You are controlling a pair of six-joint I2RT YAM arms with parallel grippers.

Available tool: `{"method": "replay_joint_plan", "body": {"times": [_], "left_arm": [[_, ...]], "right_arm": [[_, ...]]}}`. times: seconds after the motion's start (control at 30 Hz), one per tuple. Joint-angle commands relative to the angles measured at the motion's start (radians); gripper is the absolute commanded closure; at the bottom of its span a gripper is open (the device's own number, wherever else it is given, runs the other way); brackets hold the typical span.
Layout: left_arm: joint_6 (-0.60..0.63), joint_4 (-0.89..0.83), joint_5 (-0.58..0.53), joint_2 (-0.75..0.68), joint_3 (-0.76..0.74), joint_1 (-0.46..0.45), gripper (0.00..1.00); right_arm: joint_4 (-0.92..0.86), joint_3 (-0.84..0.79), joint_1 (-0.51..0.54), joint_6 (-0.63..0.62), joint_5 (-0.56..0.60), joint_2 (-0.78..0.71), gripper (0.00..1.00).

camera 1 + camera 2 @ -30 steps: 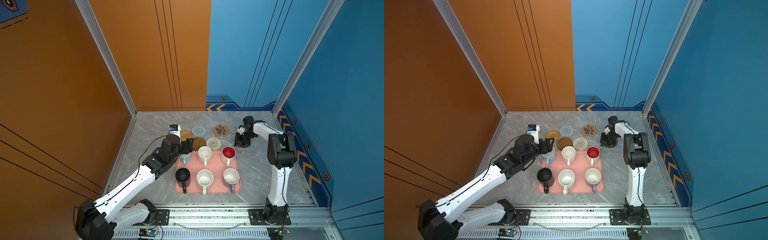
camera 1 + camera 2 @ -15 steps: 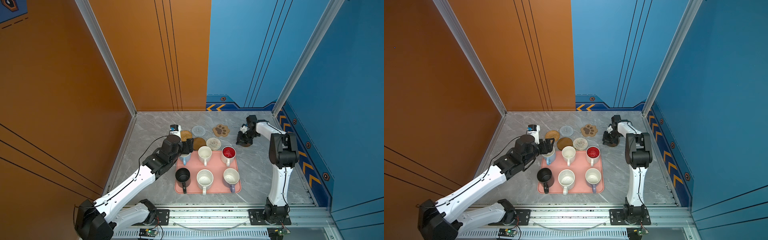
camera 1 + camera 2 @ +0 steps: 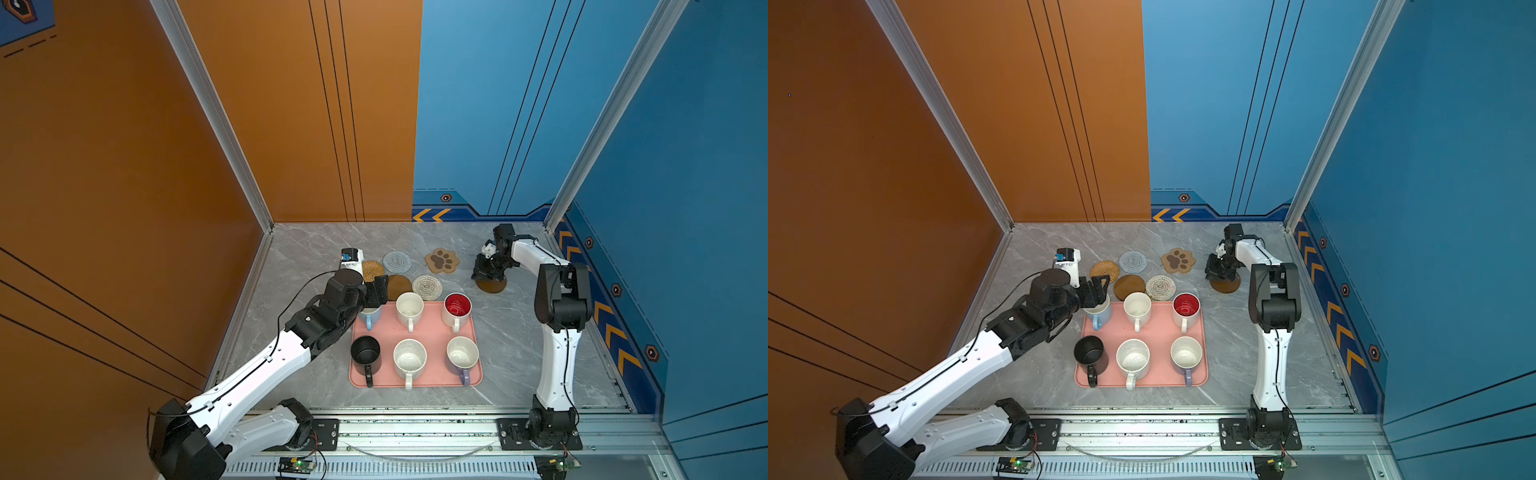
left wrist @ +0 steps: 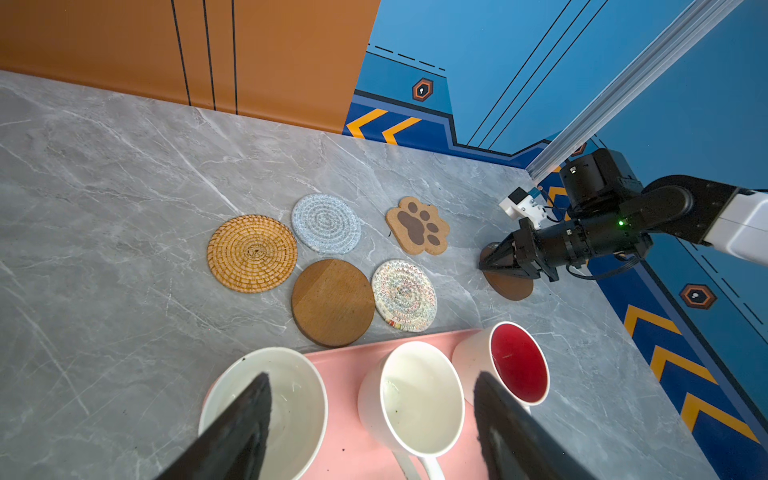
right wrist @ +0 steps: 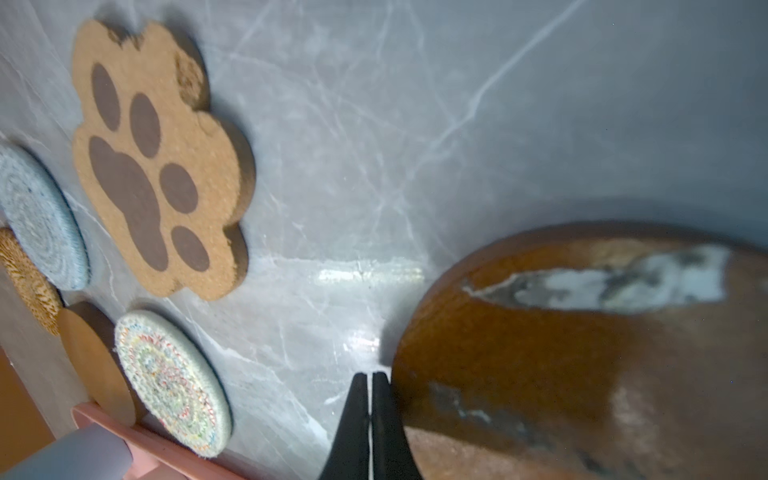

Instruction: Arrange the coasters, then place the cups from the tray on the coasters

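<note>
Overhead, in both top views, five coasters cluster just behind the pink tray (image 3: 415,384), on which all six cups stand. The sixth, a brown coaster (image 3: 492,286), lies well apart to the right, just beside the right gripper (image 3: 484,270), so the right arm is plainly the nearer one. The left gripper (image 3: 1100,289) hovers over the light blue cup (image 3: 1102,316) at the tray's far left corner.

Left wrist view: the left gripper's fingers (image 4: 249,415) stand wide apart and empty. One is above the light blue cup's mouth and the other is toward the red-lined cup (image 4: 519,365), with the plain white cup (image 4: 415,399) between them. Beyond, the right gripper's pointed tip sits at the edge of the brown coaster that faces the cluster.

Right wrist view: the fingertips (image 5: 359,395) are pressed together with nothing between them, just beside the brown coaster's rim. Whether they touch it cannot be told. The coaster lies on the side of the tips away from the paw-print coaster (image 5: 158,166), so the fingers stand between it and the group. A push from this side would probably send it away from the cluster, not toward it.
</note>
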Motion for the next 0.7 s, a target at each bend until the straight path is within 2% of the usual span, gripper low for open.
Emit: {"method": "replay_joint_plan", "body": {"times": [0.0,0.13,0.67], "left_arm": [[0.021,-0.017,-0.023,0.004,0.036,-0.017,0.23],[0.026,-0.017,-0.033,0.006,0.046,-0.022,0.23],[0.027,-0.061,-0.056,0.026,0.075,-0.045,0.23]], "right_arm": [[0.017,0.045,-0.021,0.033,-0.007,0.022,1.00],[0.022,0.045,-0.032,0.046,0.013,0.032,1.00],[0.030,0.211,-0.061,0.101,0.049,0.138,1.00]]}}
